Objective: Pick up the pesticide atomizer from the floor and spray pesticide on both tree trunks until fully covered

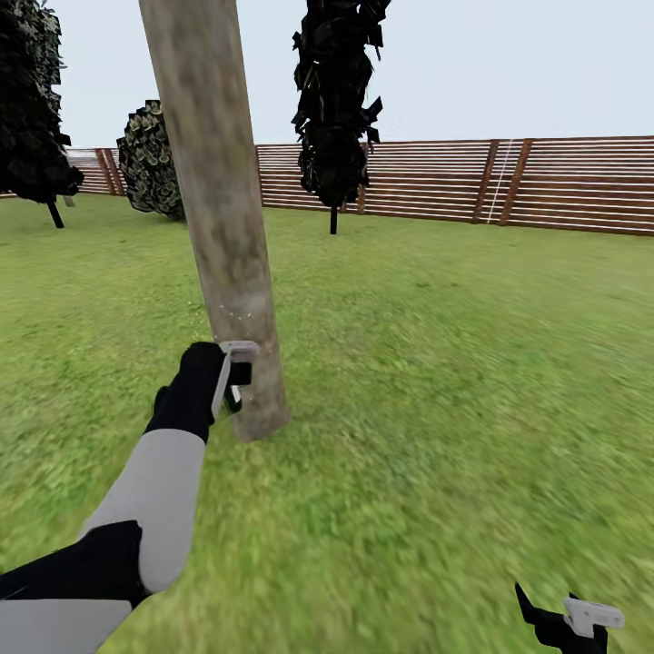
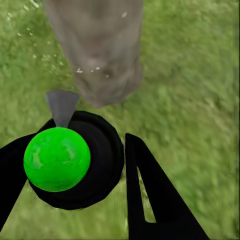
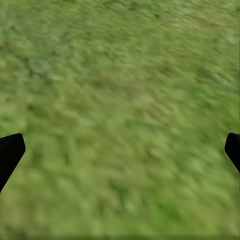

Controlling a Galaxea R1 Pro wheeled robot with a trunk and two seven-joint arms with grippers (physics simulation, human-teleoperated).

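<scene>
Looking left to right across the lawn: I list what I have on my screens.
Far left: a dark-leaved tree [image 1: 32, 100] stands on the grass [image 1: 436, 363], with a mottled bush [image 1: 150, 163] beside it near the fence [image 1: 509, 186].
Left arm: my left arm reaches forward and its gripper [image 1: 232, 377] sits low against the near trunk [image 1: 222, 209], close to the base.
Left gripper: in the left wrist view its two black fingers [image 2: 150, 195] are closed around the sprayer [image 2: 75, 157], a black round body with a bright green ball on top and a grey cone nozzle pointing at the trunk [image 2: 100, 50].
Spray: a few whitish specks [image 2: 87, 70] show on the bark and over the grass beside it; faint pale dots also sit on the trunk just above the gripper in the head view.
Near trunk: pale grey-beige, slightly leaning, rising out of the top of the head view.
Middle distance: a second tree [image 1: 336, 109] with jagged black-green leaves stands before the fence, well apart from the near trunk.
Right gripper: my right gripper [image 1: 568, 622] hangs low over the grass at the lower right; in the right wrist view its fingertips [image 3: 10, 152] sit wide apart at the edges, with nothing between them but lawn.
</scene>
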